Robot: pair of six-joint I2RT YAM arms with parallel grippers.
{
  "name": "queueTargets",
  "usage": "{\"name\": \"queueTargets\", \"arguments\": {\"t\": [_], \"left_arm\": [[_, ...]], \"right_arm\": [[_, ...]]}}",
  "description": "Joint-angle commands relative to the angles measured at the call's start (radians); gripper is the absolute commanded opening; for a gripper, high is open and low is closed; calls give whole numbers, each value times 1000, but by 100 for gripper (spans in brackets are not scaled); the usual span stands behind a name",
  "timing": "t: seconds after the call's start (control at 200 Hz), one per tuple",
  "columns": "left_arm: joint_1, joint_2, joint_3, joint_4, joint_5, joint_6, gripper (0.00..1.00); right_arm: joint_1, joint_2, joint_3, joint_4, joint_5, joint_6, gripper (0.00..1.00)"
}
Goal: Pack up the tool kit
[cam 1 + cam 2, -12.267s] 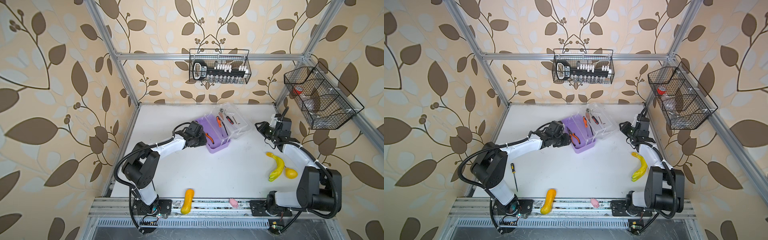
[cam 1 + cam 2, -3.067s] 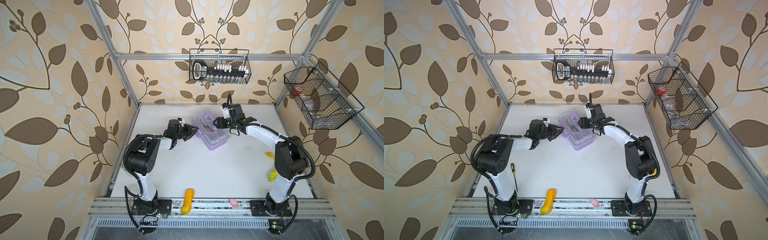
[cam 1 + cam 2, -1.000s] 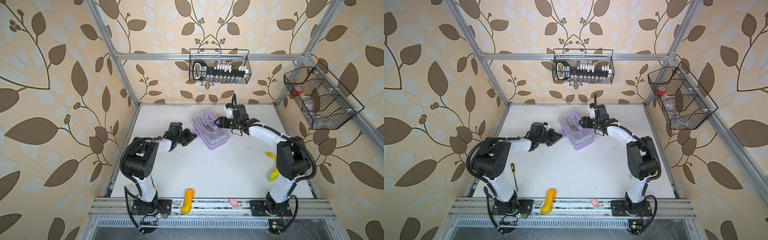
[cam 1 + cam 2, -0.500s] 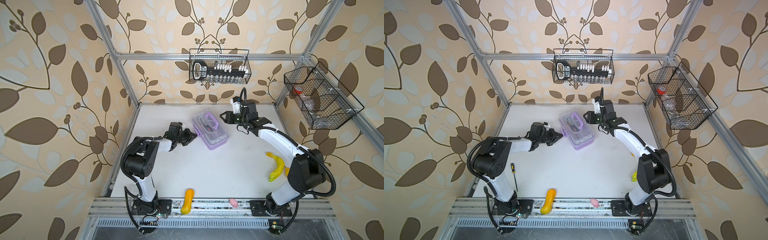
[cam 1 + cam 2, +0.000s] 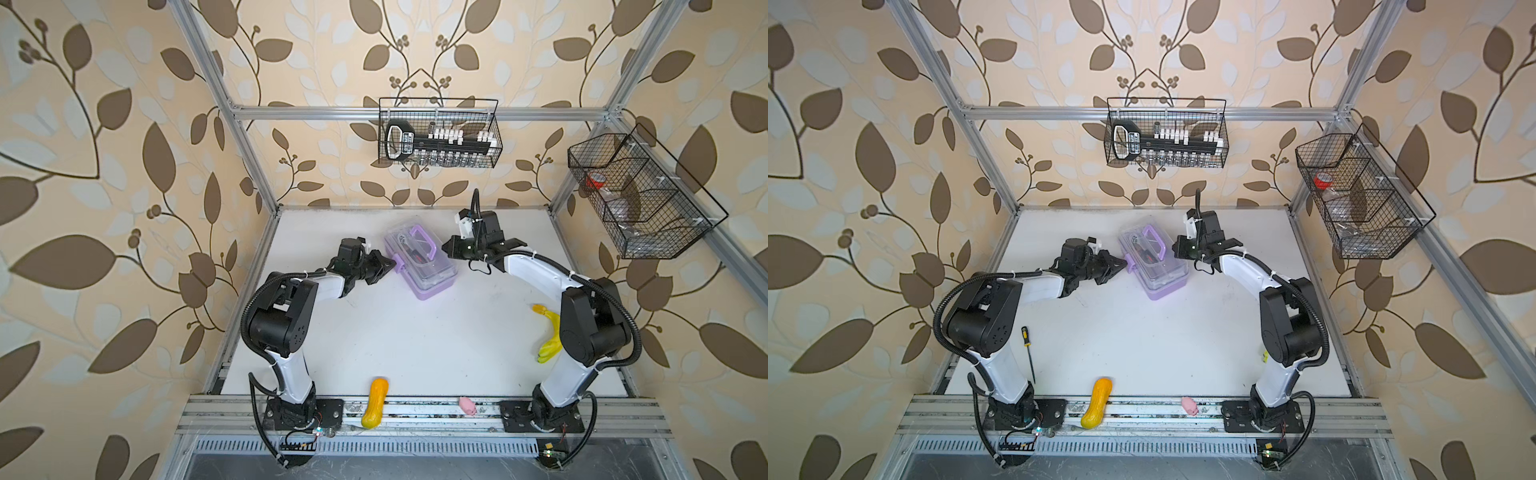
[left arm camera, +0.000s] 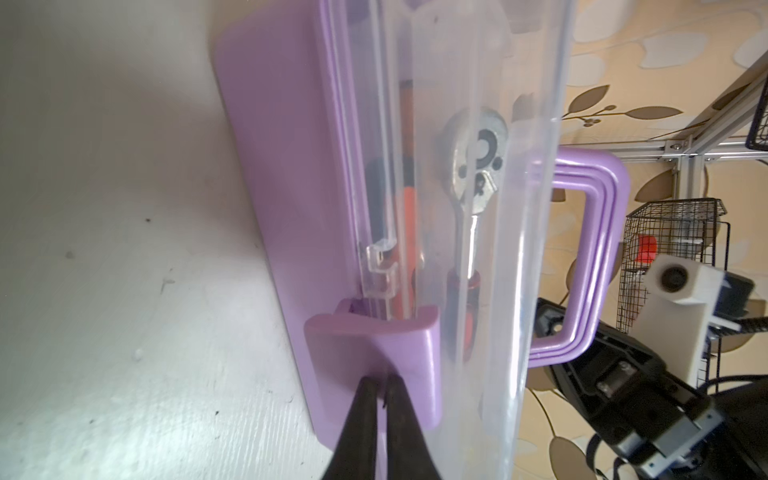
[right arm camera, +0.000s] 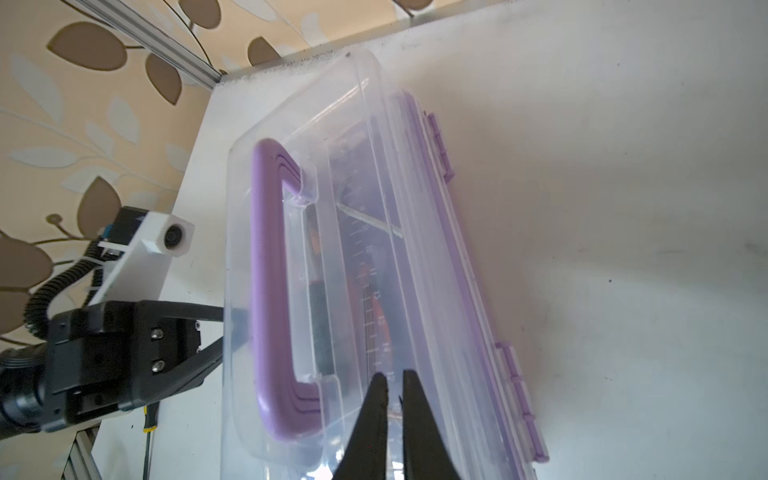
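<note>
The lilac tool kit (image 5: 422, 266) sits upright on the white table (image 5: 415, 332), between the two sets of fingers. The left gripper (image 6: 383, 384) has its fingers pressed together, tips touching the purple latch (image 6: 390, 353) on the box's end. The right gripper (image 7: 392, 380) is also drawn together and holds nothing. Its tips are over the clear lid (image 7: 345, 124), just beside the purple handle (image 7: 266, 291). I cannot tell whether they touch it.

A white table (image 5: 415, 340) carries 3 things: a lilac tool kit (image 5: 434, 286) at upper centre, a screwdriver (image 5: 1026, 337) at lower left, and a banana (image 5: 548, 351) at right.
</note>
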Motion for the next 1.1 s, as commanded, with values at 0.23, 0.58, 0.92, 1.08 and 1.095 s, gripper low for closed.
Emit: {"name": "queueTargets", "arguments": {"t": [0.23,0.58,0.92,1.08,1.095], "left_arm": [[-23,45,42,44,26,-15,10],[-35,76,61,43,26,-16,10],[-35,106,93,41,26,-17,10],[-36,112,104,42,25,-18,10],[-35,112,104,42,25,-17,10]], "right_arm": [[18,18,-9,-4,-12,1,11],[48,56,-4,-7,2,-4,11],[67,95,-6,-19,32,-19,8],[72,117,-15,-22,54,-21,5],[74,118,-15,-24,58,-21,5]]}}
